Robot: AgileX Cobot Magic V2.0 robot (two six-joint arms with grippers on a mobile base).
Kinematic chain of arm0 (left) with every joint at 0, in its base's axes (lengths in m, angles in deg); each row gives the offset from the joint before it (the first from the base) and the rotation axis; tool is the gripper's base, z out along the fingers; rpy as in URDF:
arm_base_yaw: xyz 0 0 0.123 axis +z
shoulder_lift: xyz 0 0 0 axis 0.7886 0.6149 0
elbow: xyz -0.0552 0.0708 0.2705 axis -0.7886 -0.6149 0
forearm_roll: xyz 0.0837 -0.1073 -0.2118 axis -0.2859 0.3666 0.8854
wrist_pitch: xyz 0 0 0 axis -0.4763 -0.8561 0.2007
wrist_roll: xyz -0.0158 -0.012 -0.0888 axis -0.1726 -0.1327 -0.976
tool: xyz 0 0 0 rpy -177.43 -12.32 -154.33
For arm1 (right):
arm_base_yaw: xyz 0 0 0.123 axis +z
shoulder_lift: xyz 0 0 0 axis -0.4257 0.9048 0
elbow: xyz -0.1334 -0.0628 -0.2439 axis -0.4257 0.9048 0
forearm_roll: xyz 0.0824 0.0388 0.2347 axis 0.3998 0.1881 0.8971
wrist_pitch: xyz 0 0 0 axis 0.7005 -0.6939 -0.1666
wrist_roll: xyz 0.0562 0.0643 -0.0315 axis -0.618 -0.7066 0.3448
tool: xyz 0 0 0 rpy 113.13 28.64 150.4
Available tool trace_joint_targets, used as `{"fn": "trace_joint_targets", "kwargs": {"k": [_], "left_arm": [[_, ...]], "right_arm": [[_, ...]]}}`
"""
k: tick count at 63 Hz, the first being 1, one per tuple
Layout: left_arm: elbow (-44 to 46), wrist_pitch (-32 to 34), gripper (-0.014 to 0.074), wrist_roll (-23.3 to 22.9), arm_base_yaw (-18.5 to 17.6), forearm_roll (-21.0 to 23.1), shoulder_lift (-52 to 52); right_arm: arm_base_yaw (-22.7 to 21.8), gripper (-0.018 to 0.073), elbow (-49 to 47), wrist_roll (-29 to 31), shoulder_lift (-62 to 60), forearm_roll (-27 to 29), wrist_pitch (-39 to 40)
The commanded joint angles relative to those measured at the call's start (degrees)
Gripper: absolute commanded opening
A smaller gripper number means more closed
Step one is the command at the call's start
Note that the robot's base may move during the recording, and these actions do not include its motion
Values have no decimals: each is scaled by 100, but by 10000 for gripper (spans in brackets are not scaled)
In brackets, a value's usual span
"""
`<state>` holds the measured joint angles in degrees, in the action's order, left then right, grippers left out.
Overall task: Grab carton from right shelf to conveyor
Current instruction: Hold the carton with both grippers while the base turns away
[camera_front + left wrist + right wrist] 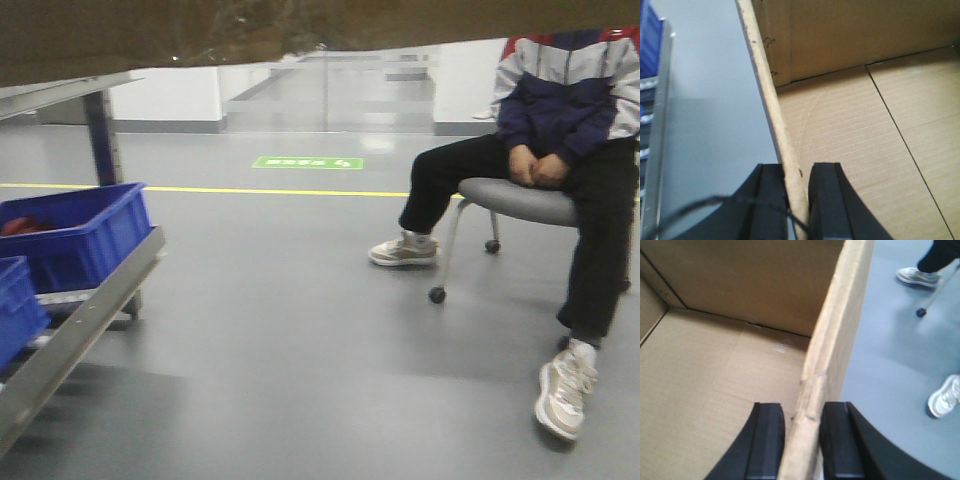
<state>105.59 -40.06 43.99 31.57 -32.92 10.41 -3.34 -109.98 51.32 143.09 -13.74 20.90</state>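
1. Smooth grey floor (300,330) lies open between blue plastic bins (75,235) at left and a seated person (560,110) at right.
2. Corrugated brown carton (850,130) hangs above it, open-topped.
3. Left fingers (770,200) pinch its left wall edge; right fingers (767,440) pinch its right.

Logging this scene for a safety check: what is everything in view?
carton: one, brown, held between both grippers, open top
bins: two, blue, on the shelf rack, left
shelf rack: one, steel rail, left
person: one, navy-and-white jacket, seated right
chair: one, grey, under the person
floor sign: one, green, far floor
floor line: one, yellow, far floor
left gripper: one, black fingers clamping carton's left wall
right gripper: one, black fingers clamping carton's right wall
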Motion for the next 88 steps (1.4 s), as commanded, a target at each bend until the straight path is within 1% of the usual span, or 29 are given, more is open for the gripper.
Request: {"fn": "trace_joint_targets", "kwargs": {"k": [1, 88], "left_arm": [[8, 106, -8, 89, -22, -88, -73], [8, 106, -8, 89, -22, -88, -73]], "right_arm": [[8, -70, -44, 166, -100, 88, 256], [8, -70, -44, 166, -100, 88, 256]]}}
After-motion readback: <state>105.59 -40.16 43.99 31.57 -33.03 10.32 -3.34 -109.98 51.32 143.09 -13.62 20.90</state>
